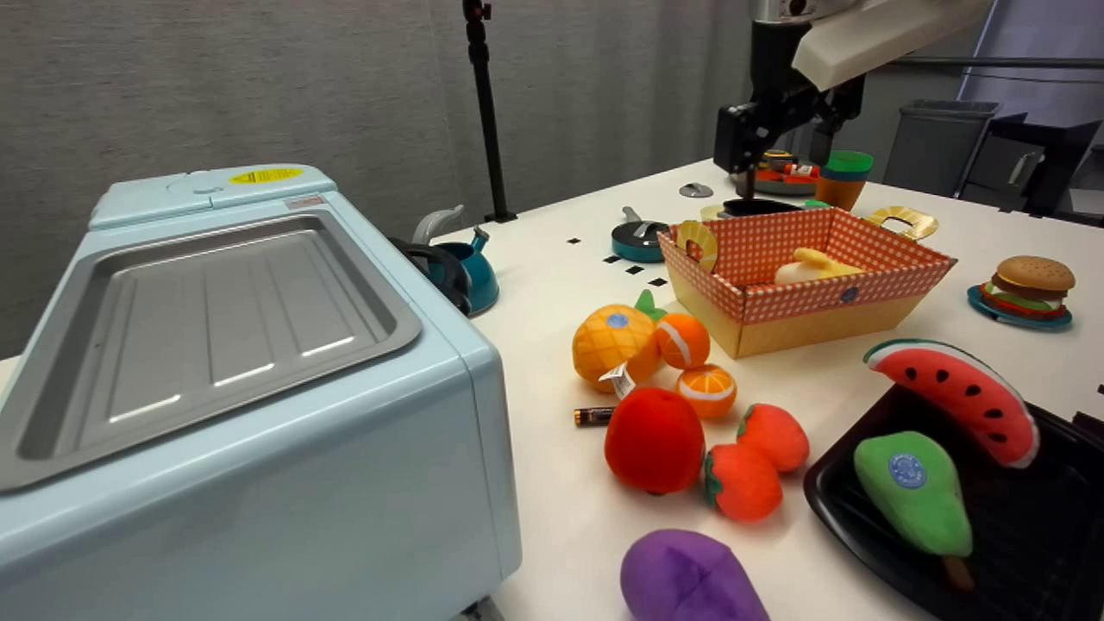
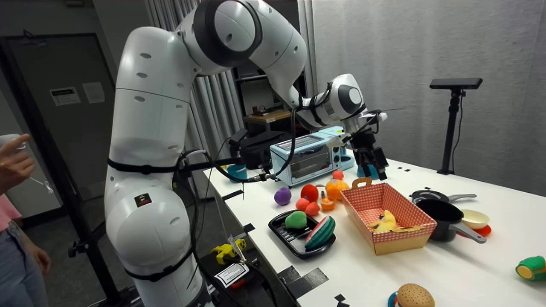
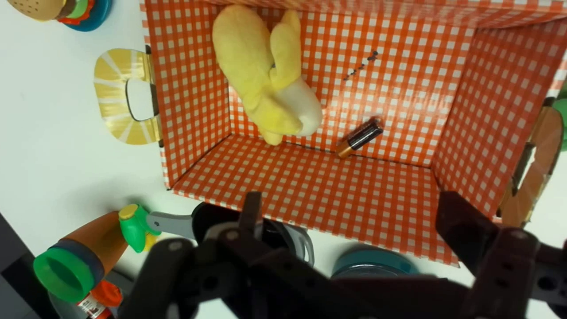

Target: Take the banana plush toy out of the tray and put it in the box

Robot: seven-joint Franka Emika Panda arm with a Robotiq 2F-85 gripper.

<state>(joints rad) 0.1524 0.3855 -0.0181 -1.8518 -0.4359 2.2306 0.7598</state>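
Note:
The yellow banana plush toy lies inside the orange checked box, against one end, in both exterior views (image 1: pixel 811 267) (image 2: pixel 385 222) and the wrist view (image 3: pixel 243 57). The box shows in both exterior views (image 1: pixel 828 326) (image 2: pixel 396 246) and fills much of the wrist view (image 3: pixel 319 186). The black tray (image 1: pixel 1026 526) holds a green pear plush and a watermelon slice; it also shows in an exterior view (image 2: pixel 298 254). My gripper is open and empty in both exterior views (image 1: pixel 780 142) (image 2: pixel 373 167) and the wrist view (image 3: pixel 350 197), above the box's long side, apart from the toy.
A small battery (image 3: pixel 361 138) lies in the box. A dark pot (image 2: pixel 441 219) and a teal pan (image 3: pixel 374 262) stand along one long side of the box. Plush fruits (image 1: pixel 617 345) lie between the box and the light-blue toaster oven (image 1: pixel 414 500). A toy burger (image 1: pixel 1031 289) sits near one end.

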